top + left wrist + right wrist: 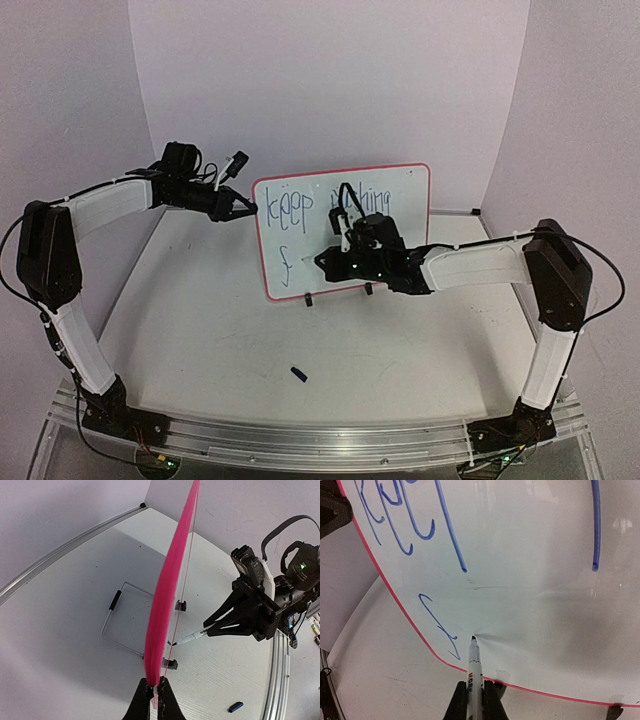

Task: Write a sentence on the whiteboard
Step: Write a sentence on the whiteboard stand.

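The whiteboard [410,215] stands upright at the table's back, red-pink rim, two black clip feet. Blue lettering [290,208] reads "keep pushing" on the top line, partly hidden by my right arm, with an "f" [286,263] below. My left gripper [243,207] is shut on the board's left edge, seen edge-on in the left wrist view [170,590] with the fingertips [153,700] pinching the rim. My right gripper [330,264] is shut on a white marker [474,672]; its tip touches the board [530,605] just right of the "f" [440,627].
A small dark blue marker cap [297,374] lies on the table in front of the board, also in the left wrist view [236,706]. A wire stand [120,625] sits behind the board. Enclosure walls rise at the back and both sides.
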